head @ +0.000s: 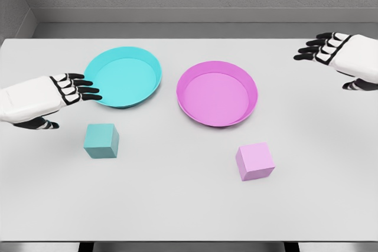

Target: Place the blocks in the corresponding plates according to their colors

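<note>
Nearest on the pale grey surface (177,205): pink cube (255,162), matte, right of centre, sitting slightly turned. Teal cube (101,140) lay a little farther back on the left, square-edged, also resting flat. Left hand (50,100) hovered just left of and beyond it, fingers spread and holding nothing, dark fingertips near the cyan plate (123,77). Pink plate (217,93) sat just right of that one, shallow, raised rim. Right hand (338,54) was farthest, far right, fingers spread, holding nothing.
</note>
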You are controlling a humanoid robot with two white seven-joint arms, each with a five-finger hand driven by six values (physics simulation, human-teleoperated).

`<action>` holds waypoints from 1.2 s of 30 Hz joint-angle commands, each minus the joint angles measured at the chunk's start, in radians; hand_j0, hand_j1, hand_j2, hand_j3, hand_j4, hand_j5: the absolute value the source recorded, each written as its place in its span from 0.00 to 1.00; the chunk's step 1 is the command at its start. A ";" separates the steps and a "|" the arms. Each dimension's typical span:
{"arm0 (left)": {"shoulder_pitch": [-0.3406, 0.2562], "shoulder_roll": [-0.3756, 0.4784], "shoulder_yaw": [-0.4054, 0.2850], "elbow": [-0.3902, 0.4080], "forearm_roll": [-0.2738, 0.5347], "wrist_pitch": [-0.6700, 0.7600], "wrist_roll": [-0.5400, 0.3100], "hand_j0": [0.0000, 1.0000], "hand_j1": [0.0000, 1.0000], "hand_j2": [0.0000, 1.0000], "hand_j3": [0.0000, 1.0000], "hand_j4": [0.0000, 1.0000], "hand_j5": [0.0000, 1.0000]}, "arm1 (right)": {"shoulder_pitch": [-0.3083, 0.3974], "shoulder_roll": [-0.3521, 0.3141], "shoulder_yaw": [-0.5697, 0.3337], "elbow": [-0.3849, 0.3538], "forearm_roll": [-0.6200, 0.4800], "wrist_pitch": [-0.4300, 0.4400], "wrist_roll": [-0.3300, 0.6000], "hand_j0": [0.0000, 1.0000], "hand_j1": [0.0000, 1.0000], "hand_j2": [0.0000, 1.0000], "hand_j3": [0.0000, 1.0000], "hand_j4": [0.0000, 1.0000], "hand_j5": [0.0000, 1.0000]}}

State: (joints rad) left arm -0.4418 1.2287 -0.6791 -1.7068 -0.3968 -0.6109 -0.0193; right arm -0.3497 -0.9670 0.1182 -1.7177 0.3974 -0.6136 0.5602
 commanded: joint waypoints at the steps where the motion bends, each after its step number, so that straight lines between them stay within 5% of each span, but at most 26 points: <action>1: 0.000 -0.001 -0.007 0.001 0.004 0.000 -0.002 1.00 1.00 1.00 1.00 1.00 1.00 | 0.000 0.001 0.003 -0.007 -0.005 0.003 0.000 1.00 1.00 1.00 1.00 1.00 1.00; 5: -0.003 -0.018 -0.019 -0.036 -0.043 0.000 -0.017 1.00 1.00 1.00 1.00 1.00 1.00 | 0.000 -0.004 -0.003 -0.002 -0.008 0.003 -0.002 1.00 1.00 1.00 1.00 1.00 1.00; 9: -0.038 -0.135 -0.020 -0.047 -0.211 0.000 -0.171 1.00 1.00 1.00 1.00 1.00 1.00 | 0.029 0.001 -0.002 0.003 -0.005 0.003 0.000 1.00 1.00 1.00 1.00 1.00 1.00; 13: -0.066 -0.152 -0.020 -0.056 -0.243 0.000 -0.238 1.00 1.00 1.00 1.00 1.00 1.00 | 0.041 -0.002 0.006 0.000 -0.002 0.003 0.027 1.00 1.00 1.00 1.00 1.00 1.00; 14: -0.067 -0.166 -0.020 -0.056 -0.247 0.000 -0.261 1.00 1.00 1.00 1.00 1.00 1.00 | 0.015 -0.001 0.032 0.001 -0.002 0.003 0.027 1.00 1.00 1.00 1.00 1.00 1.00; 15: -0.067 -0.170 -0.022 -0.056 -0.247 0.000 -0.275 1.00 1.00 1.00 1.00 1.00 1.00 | -0.107 -0.001 0.171 0.009 0.000 0.003 0.027 1.00 1.00 1.00 1.00 1.00 1.00; 17: -0.067 -0.172 -0.036 -0.054 -0.263 0.000 -0.277 1.00 1.00 1.00 1.00 1.00 1.00 | -0.245 -0.012 0.376 0.018 0.000 0.003 0.026 1.00 1.00 1.00 1.00 1.00 1.00; 25: -0.067 -0.172 -0.066 -0.054 -0.293 0.000 -0.278 1.00 1.00 1.00 1.00 1.00 1.00 | -0.301 -0.045 0.613 -0.040 0.006 0.003 0.030 1.00 1.00 1.00 1.00 1.00 1.00; 36: -0.067 -0.173 -0.082 -0.054 -0.329 0.000 -0.277 1.00 1.00 1.00 1.00 1.00 1.00 | -0.330 -0.026 0.709 -0.042 -0.002 0.003 0.029 1.00 1.00 1.00 1.00 1.00 1.00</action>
State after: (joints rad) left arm -0.5093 1.0551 -0.7604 -1.7610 -0.7238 -0.6121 -0.2976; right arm -0.6811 -0.9982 0.7954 -1.7593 0.4007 -0.6132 0.5890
